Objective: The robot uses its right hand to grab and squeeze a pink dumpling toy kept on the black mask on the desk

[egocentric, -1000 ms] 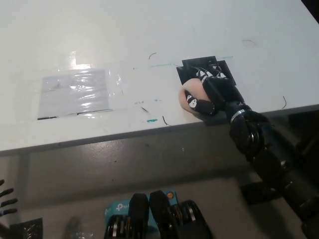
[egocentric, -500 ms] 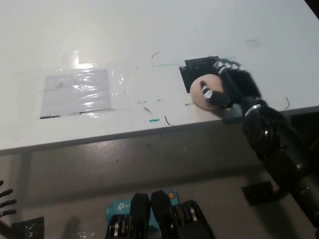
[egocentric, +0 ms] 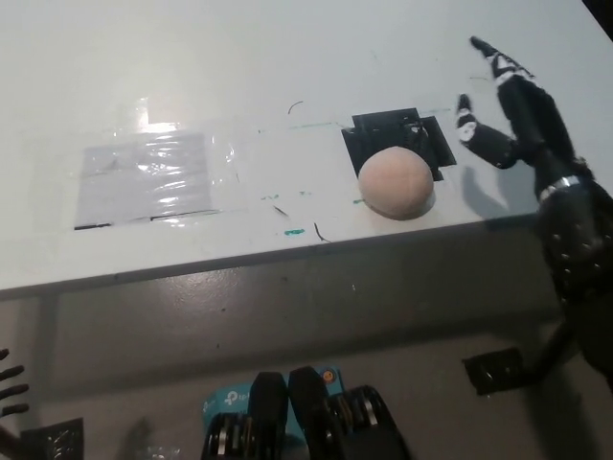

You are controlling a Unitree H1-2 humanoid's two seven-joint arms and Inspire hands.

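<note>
1. White desk (egocentric: pixel 287 57); surface bears scattered pen marks.
2. Black mask (egocentric: pixel 395 134) lies flat near the front edge.
3. Pink dumpling toy (egocentric: pixel 394 183) rests partly on the mask.
4. Taped clear plastic sheet (egocentric: pixel 144 177) lies left.

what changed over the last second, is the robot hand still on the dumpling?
No. The right robot hand has let go of the pink dumpling toy and pulled back to the right, fingers apart, clear of it. The toy now sits free and rounded at the front edge of the black mask. The clear plastic sheet on the desk has not moved, and the left robot hand rests at the lower left.
</note>
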